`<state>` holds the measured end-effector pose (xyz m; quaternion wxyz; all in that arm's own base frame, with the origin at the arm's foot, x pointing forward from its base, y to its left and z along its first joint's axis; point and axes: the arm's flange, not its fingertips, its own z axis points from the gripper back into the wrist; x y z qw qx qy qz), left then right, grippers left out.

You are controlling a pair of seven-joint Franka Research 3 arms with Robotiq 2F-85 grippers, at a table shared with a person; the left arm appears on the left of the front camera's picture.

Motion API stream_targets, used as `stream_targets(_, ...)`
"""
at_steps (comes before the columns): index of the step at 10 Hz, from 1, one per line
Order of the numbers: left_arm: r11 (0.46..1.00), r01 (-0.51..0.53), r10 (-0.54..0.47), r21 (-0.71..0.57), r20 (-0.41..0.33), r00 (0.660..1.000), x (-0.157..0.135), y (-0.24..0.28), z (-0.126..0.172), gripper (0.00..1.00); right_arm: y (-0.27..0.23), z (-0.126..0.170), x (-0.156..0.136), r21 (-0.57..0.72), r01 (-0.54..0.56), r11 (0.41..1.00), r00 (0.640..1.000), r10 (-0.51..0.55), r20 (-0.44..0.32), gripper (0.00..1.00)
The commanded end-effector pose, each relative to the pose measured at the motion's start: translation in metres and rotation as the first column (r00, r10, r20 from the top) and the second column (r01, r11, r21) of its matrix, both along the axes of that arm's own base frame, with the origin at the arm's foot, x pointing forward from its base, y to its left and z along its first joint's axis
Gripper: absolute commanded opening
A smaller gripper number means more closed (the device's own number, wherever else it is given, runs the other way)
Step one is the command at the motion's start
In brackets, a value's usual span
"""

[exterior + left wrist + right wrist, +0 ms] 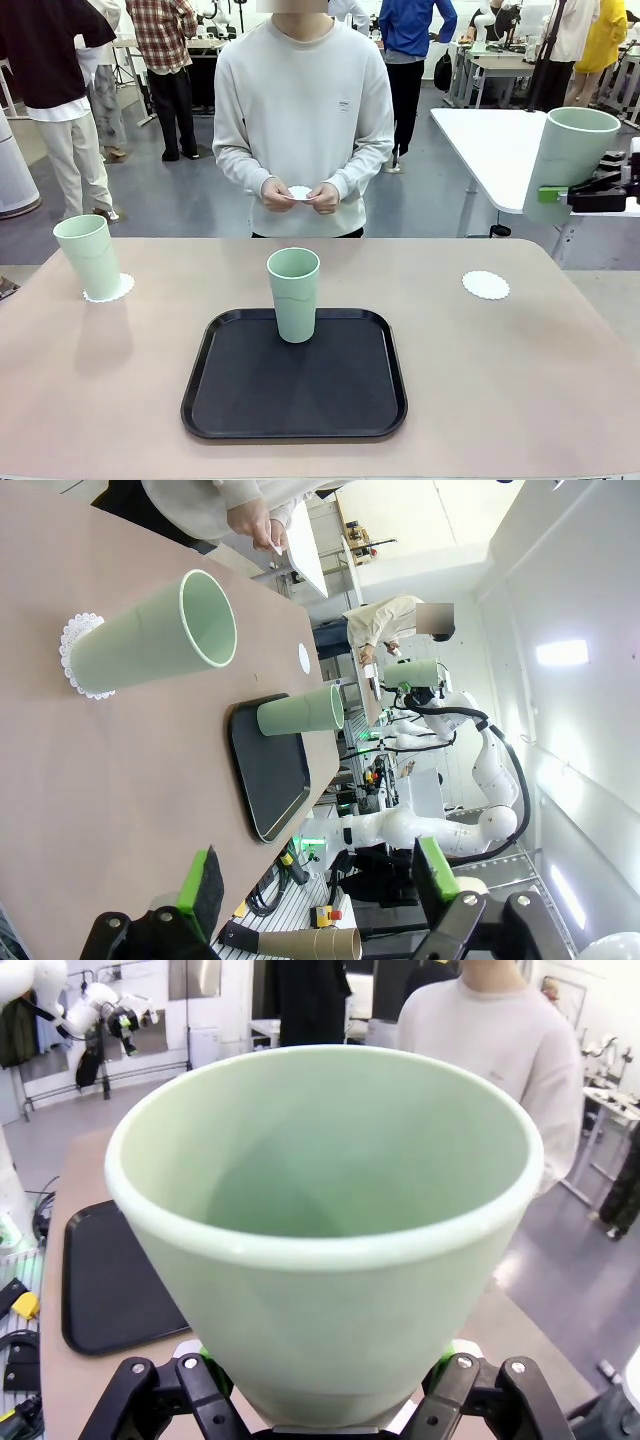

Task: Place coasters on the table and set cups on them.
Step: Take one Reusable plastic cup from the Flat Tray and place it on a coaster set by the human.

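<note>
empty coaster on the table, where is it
Front view: the empty coaster lies toward the table's far right, right of the black tray, below-left of the cup in the right claw.

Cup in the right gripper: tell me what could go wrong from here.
1. The right gripper holds the cup high and away from the bare coaster; a small coaster is easy to miss or nudge when landing.
2. The person's hands hold another coaster; if they reach in to lay it, the gripper might meet them.
</note>
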<state>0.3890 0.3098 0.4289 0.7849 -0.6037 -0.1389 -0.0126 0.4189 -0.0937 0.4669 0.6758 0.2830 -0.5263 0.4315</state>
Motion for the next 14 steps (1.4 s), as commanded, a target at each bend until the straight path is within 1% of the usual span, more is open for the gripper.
stream_targets(1,1.0,-0.015,0.015,-0.007,-0.001,1.0,0.001,0.0,0.003,1.0,-0.001,-0.025,0.043,0.002,-0.127,0.992,0.991,0.126,-0.036,0.82)
stream_targets(3,1.0,-0.015,0.015,-0.007,-0.001,1.0,0.001,0.0,0.003,1.0,-0.004,-0.064,0.087,0.026,-0.19,0.981,0.976,0.192,-0.106,0.82)
stream_targets(4,1.0,-0.015,0.015,-0.007,-0.001,1.0,0.001,0.0,0.003,1.0,-0.007,-0.077,0.102,0.038,-0.234,0.972,0.967,0.236,-0.097,0.82)
stream_targets(7,1.0,-0.015,0.015,-0.007,-0.001,1.0,0.001,0.0,0.003,1.0,-0.022,-0.117,0.111,0.029,-0.31,0.95,0.945,0.311,-0.102,0.82)
stream_targets(8,1.0,-0.015,0.015,-0.007,-0.001,1.0,0.001,0.0,0.003,1.0,-0.028,-0.127,0.114,0.018,-0.31,0.951,0.946,0.31,-0.098,0.82)
stream_targets(9,1.0,-0.015,0.015,-0.007,-0.001,1.0,0.001,0.0,0.003,1.0,-0.032,-0.138,0.115,0.018,-0.315,0.949,0.942,0.315,-0.113,0.82)
stream_targets(11,1.0,-0.015,0.015,-0.007,-0.001,1.0,0.001,0.0,0.003,1.0,-0.032,-0.157,0.115,0.057,-0.348,0.936,0.924,0.353,-0.147,0.82)
stream_targets(14,1.0,-0.015,0.015,-0.007,-0.001,1.0,0.001,0.0,0.003,1.0,-0.028,-0.176,0.119,0.079,-0.373,0.925,0.916,0.38,-0.128,0.82)
